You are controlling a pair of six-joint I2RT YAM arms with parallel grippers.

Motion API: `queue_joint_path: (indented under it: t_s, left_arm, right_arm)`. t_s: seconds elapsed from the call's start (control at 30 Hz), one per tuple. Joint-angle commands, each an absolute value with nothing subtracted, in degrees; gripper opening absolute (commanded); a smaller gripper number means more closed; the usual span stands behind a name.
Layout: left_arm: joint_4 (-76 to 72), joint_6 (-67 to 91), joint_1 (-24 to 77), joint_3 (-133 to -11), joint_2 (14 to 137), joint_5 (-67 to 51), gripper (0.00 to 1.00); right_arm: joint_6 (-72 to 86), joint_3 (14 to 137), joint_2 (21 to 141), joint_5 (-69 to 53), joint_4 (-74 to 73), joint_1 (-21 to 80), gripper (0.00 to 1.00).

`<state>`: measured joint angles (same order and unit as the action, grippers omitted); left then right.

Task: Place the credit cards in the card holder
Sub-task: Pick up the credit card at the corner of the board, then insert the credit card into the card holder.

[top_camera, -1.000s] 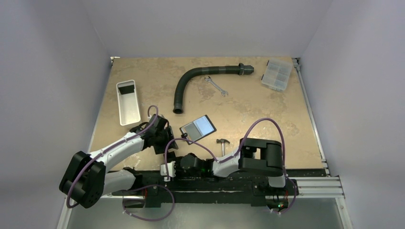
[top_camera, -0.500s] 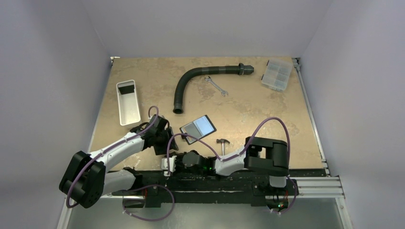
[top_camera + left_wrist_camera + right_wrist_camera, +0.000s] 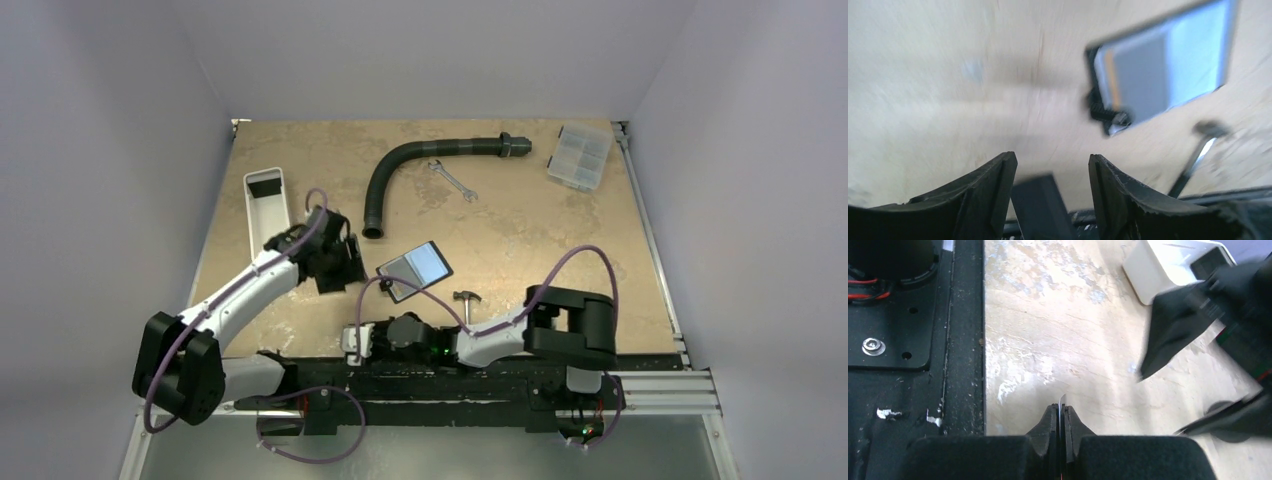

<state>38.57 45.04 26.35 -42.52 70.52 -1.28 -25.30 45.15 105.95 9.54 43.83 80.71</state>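
The card holder (image 3: 415, 268) lies open on the table with its glossy grey pockets up, and it is blurred at the upper right of the left wrist view (image 3: 1163, 60). My right gripper (image 3: 352, 340) sits low by the front rail, left of the holder. It (image 3: 1062, 407) is shut on a thin credit card (image 3: 1062, 399), of which only the pale edge pokes past the tips. My left gripper (image 3: 338, 272) hovers left of the holder, its jaws (image 3: 1050, 165) open. A dark flat card (image 3: 1040, 207) shows low between its fingers, and I cannot tell whether they touch it.
A small hammer (image 3: 466, 303) lies just right of the holder, near the rail. A white tray (image 3: 268, 215) stands at the left. A grey corrugated hose (image 3: 400, 170), a wrench (image 3: 452, 180) and a clear compartment box (image 3: 580, 155) lie at the back.
The right gripper has shut on the card and lifted a little by the front rail. The left arm has lifted away from the rail toward the white tray.
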Motion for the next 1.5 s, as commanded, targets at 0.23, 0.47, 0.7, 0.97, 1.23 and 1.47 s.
queue_joint_path:
  t_s: [0.23,0.47,0.7,0.97,1.23,1.47]
  left_arm:
    - [25.93,26.13,13.8,-55.72,72.17,-26.77,0.59]
    - [11.63,24.59,16.54,-48.94,73.82,-47.15,0.59]
    - [18.03,17.15,26.97,-49.55,78.1,-48.0,0.59]
    - [18.53,15.48,27.32,-47.14,76.68,-52.62,0.38]
    - [19.64,16.62,27.33,-45.72,71.61,-54.27,0.55]
    - [16.81,18.82,27.33,-44.42,71.29,-56.86,0.51]
  right_arm:
    - [16.42,47.0,85.54,-16.4,23.72,57.86,0.0]
    - [19.49,56.42,92.14,-53.87,3.94,39.93,0.0]
    - [17.1,56.98,92.73,-65.02,3.08,38.0,0.0]
    - [15.98,56.98,92.37,-69.73,2.18,37.64,0.0]
    - [17.23,55.42,91.44,-71.88,3.96,35.49,0.0]
    - [18.07,55.57,90.37,-72.59,4.41,35.09,0.0]
